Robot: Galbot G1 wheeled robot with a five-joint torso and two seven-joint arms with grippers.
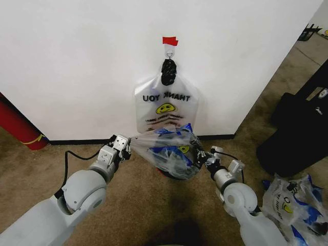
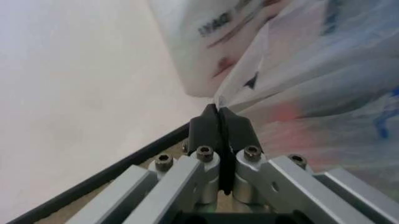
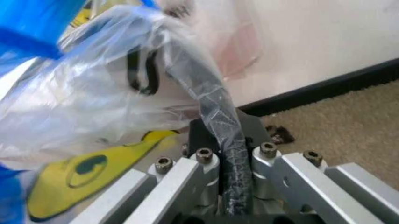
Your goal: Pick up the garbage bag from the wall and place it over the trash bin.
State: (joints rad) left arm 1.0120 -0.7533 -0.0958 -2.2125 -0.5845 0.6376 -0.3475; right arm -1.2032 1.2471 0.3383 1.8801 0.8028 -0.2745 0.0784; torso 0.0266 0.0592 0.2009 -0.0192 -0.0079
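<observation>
Thin see-through plastic garbage bag [image 1: 171, 148] stretches between my left claw [image 1: 128, 145] and right claw [image 1: 201, 155], both clamped on its edges; I should keep it spread wide over the black mesh trash bin [image 1: 171, 173].

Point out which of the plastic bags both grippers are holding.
The garbage bag with blue handle tips, stretched between left gripper and right gripper. The mirrored-lettering bag hangs on the wall hook; the bundle lies on the floor.

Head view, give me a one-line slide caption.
Both grippers, left and right, stretch a garbage bag open over the trash bin, below another bag hanging on the wall.
</observation>
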